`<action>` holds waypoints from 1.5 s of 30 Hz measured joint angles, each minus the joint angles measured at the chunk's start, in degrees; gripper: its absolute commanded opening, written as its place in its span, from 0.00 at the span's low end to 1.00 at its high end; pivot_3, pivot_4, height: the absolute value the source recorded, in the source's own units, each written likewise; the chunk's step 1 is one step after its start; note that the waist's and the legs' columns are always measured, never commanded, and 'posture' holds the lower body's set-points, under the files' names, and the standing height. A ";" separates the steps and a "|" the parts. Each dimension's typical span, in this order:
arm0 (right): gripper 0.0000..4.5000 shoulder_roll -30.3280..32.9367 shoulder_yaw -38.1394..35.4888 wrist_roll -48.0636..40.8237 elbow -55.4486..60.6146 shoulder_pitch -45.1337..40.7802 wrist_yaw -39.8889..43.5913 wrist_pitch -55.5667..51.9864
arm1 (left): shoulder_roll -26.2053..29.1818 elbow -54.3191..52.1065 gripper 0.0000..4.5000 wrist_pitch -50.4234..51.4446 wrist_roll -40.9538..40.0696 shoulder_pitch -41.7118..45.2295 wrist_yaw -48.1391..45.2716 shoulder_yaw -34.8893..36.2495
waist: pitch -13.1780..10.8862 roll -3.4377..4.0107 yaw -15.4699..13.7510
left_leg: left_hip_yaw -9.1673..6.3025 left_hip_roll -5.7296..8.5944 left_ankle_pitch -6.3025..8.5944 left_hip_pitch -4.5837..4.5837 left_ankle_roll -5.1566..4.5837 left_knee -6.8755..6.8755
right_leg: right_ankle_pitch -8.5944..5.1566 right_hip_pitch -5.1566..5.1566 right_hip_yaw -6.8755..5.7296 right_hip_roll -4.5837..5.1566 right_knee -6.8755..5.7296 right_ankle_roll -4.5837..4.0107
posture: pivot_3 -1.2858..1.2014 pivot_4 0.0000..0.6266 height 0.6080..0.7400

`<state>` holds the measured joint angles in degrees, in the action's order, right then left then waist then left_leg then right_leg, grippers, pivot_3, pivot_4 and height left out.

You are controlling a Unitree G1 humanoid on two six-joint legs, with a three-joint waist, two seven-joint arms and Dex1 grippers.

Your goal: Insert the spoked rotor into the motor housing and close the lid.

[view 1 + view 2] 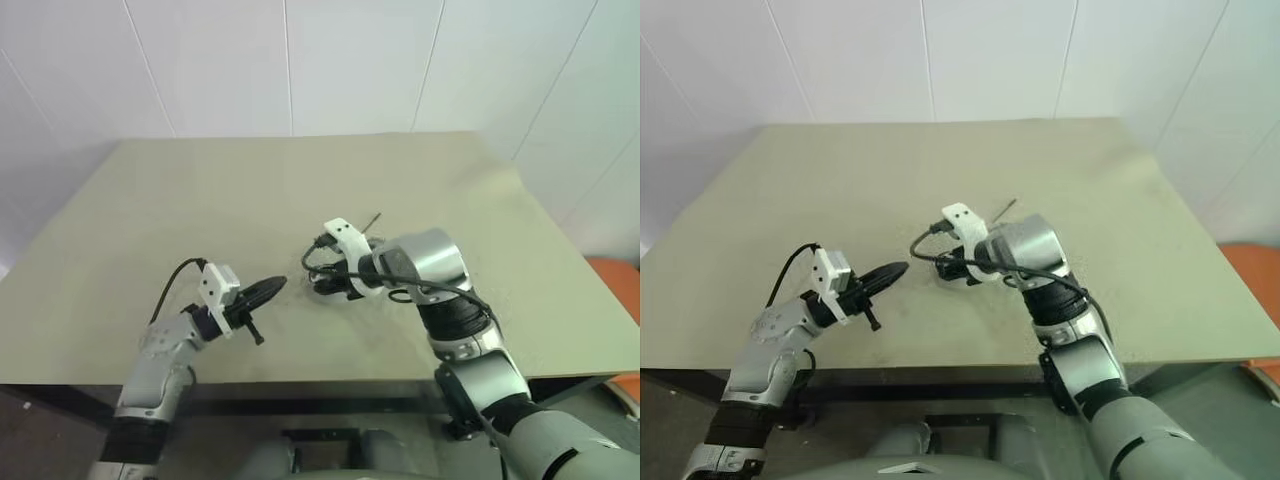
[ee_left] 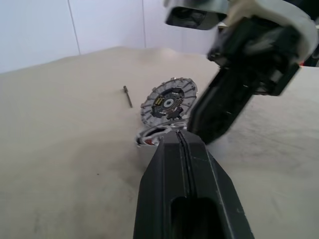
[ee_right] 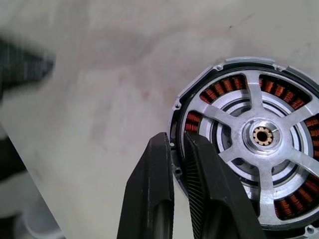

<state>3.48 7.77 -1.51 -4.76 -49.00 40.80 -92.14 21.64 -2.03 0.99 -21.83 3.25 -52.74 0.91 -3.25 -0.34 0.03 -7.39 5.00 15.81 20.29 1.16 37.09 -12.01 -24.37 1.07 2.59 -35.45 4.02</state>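
Motor housing [image 3: 249,144]: one, copper windings in a ring, lying on the tabletop [image 1: 200,200].
Spoked rotor [image 3: 261,135]: one, seated inside the housing.
Lid [image 2: 169,102]: one, tilted, leaning against the side of the housing.
Thin dark pin [image 2: 128,96]: one, lying near the lid.
Right hand [image 3: 178,144]: fingers clamped on the housing's rim.
Left hand [image 2: 182,142]: fingers pressed together, holding nothing, beside the right hand.
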 measured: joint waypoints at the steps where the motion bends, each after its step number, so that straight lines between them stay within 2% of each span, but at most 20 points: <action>1: 0.02 -1.49 -2.34 -0.16 -2.11 -1.04 -1.82 -0.02 | 0.93 -0.98 0.00 0.16 -0.21 -0.80 -0.54 0.00 | 0.00 0.01 0.36 | 0.00 0.00 0.00 0.01 0.01 0.00 | 0.08 -0.01 0.00 0.00 -0.01 -0.12 | 0.52 0.00 1.00; 6: 0.02 -6.44 -10.91 -1.37 -9.27 -4.78 -9.79 -0.04 | 4.81 -2.75 0.00 0.89 -1.39 -1.62 -2.82 0.56 | 0.04 0.11 1.03 | 0.00 0.00 0.00 -0.04 0.01 -0.02 | 0.07 0.00 0.00 -0.01 -0.04 -0.15 | 0.52 0.00 1.00; 10: 0.02 -9.89 -14.07 -2.06 -11.37 -5.42 -15.60 -0.03 | 5.94 -2.60 0.00 0.89 -1.44 -1.43 -3.40 1.15 | 0.11 0.19 1.11 | -0.01 0.00 0.00 -0.12 0.01 -0.02 | -0.03 0.05 0.00 -0.02 -0.06 -0.02 | 0.52 0.00 1.00; 17: 0.02 -10.59 -20.33 -5.13 -15.09 -6.65 -22.66 0.14 | 5.93 -2.54 0.00 0.88 -1.45 -0.91 -3.32 1.16 | 0.33 0.48 0.67 | -0.02 0.01 0.00 -0.43 0.01 -0.02 | -0.14 0.44 -0.04 0.07 0.04 -0.14 | 0.52 0.00 1.00; 20: 0.02 -11.04 -26.67 -6.60 -21.38 -10.32 -27.40 2.53 | 5.91 -2.52 0.00 0.91 -1.45 -0.89 -3.19 1.16 | 0.27 0.62 0.71 | -0.08 0.00 0.11 -0.83 0.17 -0.03 | -0.16 1.07 -0.14 0.10 0.26 -0.14 | 0.52 0.00 1.00; 23: 0.02 -11.72 -32.31 -7.92 -29.15 -14.90 -33.15 6.77 | 5.81 -2.45 0.00 0.95 -1.44 -0.79 -2.99 1.11 | 0.24 0.68 1.15 | -0.12 -0.02 0.11 -0.76 0.18 -0.04 | -0.16 1.08 -0.19 0.12 0.37 -0.13 | 0.52 0.00 1.00; 27: 0.31 -11.92 -33.89 -10.08 -34.85 -16.78 -36.23 9.99 | 5.59 -1.37 0.00 0.94 -1.38 0.05 -2.92 0.95 | 0.23 0.70 1.56 | -0.16 -0.04 0.10 -0.74 0.16 -0.10 | -0.17 1.02 -0.23 0.12 0.36 -0.12 | 0.52 0.00 1.00; 31: 0.61 -11.86 -31.27 -12.75 -35.60 -16.77 -34.15 7.33 | 5.52 0.43 0.00 0.83 -1.18 2.06 -2.93 0.67 | 0.17 0.79 2.33 | -0.17 -0.02 -0.01 -0.36 -0.03 -0.22 | -0.11 0.55 -0.18 0.07 0.30 0.18 | 0.52 0.00 1.00; 34: 0.61 -11.27 -23.22 -15.32 -32.49 -16.41 -27.89 6.62 | 5.42 1.75 0.00 0.75 -1.11 4.03 -3.01 0.38 | 0.19 0.76 2.76 | -0.05 0.01 -0.02 0.27 -0.03 -0.28 | 0.01 -0.25 0.00 0.09 0.18 0.05 | 0.52 0.00 1.00; 38: 0.61 -5.79 -11.24 -18.92 -22.37 -16.14 -15.47 12.81 | 5.39 3.35 0.00 0.26 -0.95 5.39 -3.54 0.16 | 0.20 0.75 2.45 | -0.08 0.04 -0.02 0.19 -0.02 -0.47 | -0.01 -0.19 -0.06 0.13 0.28 0.09 | 0.52 0.00 1.00; 41: 0.61 2.26 -2.91 -17.94 -17.90 -16.35 -5.79 23.38 | 5.38 5.06 0.00 -0.13 -0.83 6.21 -4.07 0.16 | 0.20 0.74 2.27 | -0.07 0.11 -0.01 0.13 -0.02 -0.38 | -0.17 -0.04 -0.18 0.13 0.35 0.36 | 0.52 0.00 1.00; 45: 0.61 14.66 8.42 -9.65 -16.54 -16.26 5.25 45.51 | 5.14 7.26 0.00 -0.22 -1.11 8.66 -4.69 0.25 | 0.19 0.72 2.51 | -0.02 0.11 -0.01 0.13 -0.02 -0.24 | -0.16 0.01 -0.16 0.12 0.34 0.43 | 0.52 0.00 1.00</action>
<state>18.14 16.19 -11.16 -21.30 -65.26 46.05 -46.63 26.77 5.23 0.77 -22.94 11.90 -57.43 1.16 -3.06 0.38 2.54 -7.41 5.10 15.80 20.42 1.14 36.85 -12.18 -24.36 0.90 2.72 -35.10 4.46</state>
